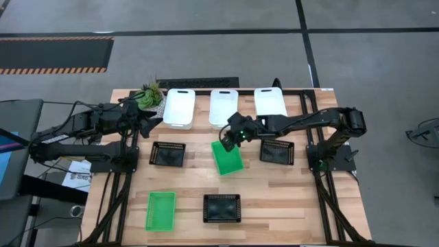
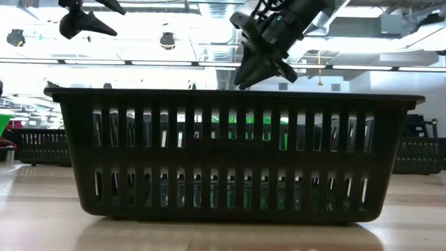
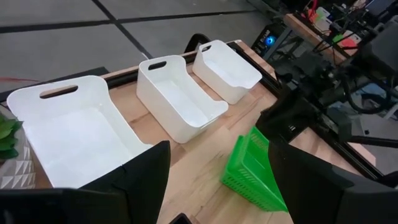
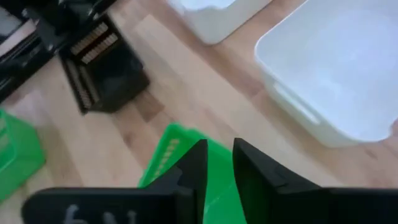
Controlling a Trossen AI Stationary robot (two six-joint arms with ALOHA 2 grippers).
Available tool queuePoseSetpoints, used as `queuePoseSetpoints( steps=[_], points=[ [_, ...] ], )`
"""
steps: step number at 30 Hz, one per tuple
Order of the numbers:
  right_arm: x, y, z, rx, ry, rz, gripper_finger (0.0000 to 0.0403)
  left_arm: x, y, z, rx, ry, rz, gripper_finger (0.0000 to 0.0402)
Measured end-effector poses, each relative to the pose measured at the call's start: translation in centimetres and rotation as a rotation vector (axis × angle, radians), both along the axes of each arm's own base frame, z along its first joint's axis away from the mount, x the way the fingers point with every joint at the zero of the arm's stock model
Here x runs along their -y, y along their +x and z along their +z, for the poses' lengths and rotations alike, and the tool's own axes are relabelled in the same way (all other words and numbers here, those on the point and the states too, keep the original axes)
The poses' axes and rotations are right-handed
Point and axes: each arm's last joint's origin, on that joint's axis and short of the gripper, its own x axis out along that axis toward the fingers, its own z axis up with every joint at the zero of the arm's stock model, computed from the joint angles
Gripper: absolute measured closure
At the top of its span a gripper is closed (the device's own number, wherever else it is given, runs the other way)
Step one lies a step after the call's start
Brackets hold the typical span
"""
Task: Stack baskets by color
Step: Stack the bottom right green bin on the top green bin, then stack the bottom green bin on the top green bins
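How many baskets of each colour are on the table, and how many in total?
White baskets: 3
Green baskets: 2 visible, perhaps a stack at the middle one
Black baskets: 3
Total: 8 visible

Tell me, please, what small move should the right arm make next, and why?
Probably lower to the rim, then close on it and lift. The right end effector sits at the far edge of the middle green basket, fingers still above its rim. The other green basket lies near the front left, a likely destination.
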Motion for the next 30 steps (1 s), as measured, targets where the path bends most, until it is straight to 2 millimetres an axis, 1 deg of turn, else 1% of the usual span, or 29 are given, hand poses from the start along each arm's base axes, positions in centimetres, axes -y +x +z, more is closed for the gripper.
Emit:
queuePoseSetpoints(
  steps=[4,5,9,11,13,15,16,18,19,22,23,26,29,30],
  points=[
    [-0.2,0.4,-1.5,-0.053,-0.039,-0.03,0.0332,0.0,0.0,0.0,0.0,0.002,0.002,0.0145],
    [-0.1,0.8,-1.7,-0.043,-0.039,-0.032,0.0336,0.0,0.0,0.0,0.0,0.004,0.005,0.0146],
    [-0.1,1.6,-4.3,-0.126,-0.036,-0.031,0.0342,0.0,0.0,0.0,0.0,0.004,0.005,0.0147],
    [-0.1,2.1,-5.4,-0.137,-0.028,-0.035,0.0342,0.0,0.0,0.0,-0.001,0.003,0.005,0.0148],
    [-0.1,2.0,-5.6,-0.158,-0.023,-0.033,0.0343,0.0,0.0,0.0,-0.001,0.003,0.005,0.0148],
    [-0.1,2.5,-5.7,-0.132,-0.024,-0.033,0.0343,0.0,0.0,0.0,-0.001,0.003,0.005,0.0148],
    [-0.1,2.4,-5.8,-0.135,-0.024,-0.032,0.0343,0.0,0.0,0.0,-0.001,0.003,0.005,0.0148],
    [-0.2,2.0,-5.2,-0.132,-0.025,-0.029,0.0343,0.0,0.0,0.0,-0.001,0.003,0.005,0.0148],
    [-0.4,2.4,-4.5,-0.077,-0.025,-0.025,0.0343,0.0,0.0,0.0,-0.001,0.003,0.005,0.0148],
    [-1.3,2.3,-1.8,0.007,-0.03,0.017,0.0343,0.0,0.0,0.0,-0.001,0.009,-0.016,0.0148],
    [-1.8,2.6,-0.8,0.058,-0.022,0.055,0.0343,0.1,0.0,0.0,-0.003,0.013,-0.032,0.0148],
    [-3.8,3.3,0.3,0.136,-0.019,0.165,0.0339,0.2,0.1,0.0,-0.009,0.008,-0.092,0.0148],
    [-6.1,4.1,1.7,0.254,-0.054,0.261,0.0325,0.4,0.1,0.0,-0.007,-0.014,-0.14,0.0148],
    [-6.8,4.8,1.8,0.294,-0.063,0.28,0.0319,0.4,0.2,0.0,-0.003,-0.019,-0.148,0.0148]
  ],
)
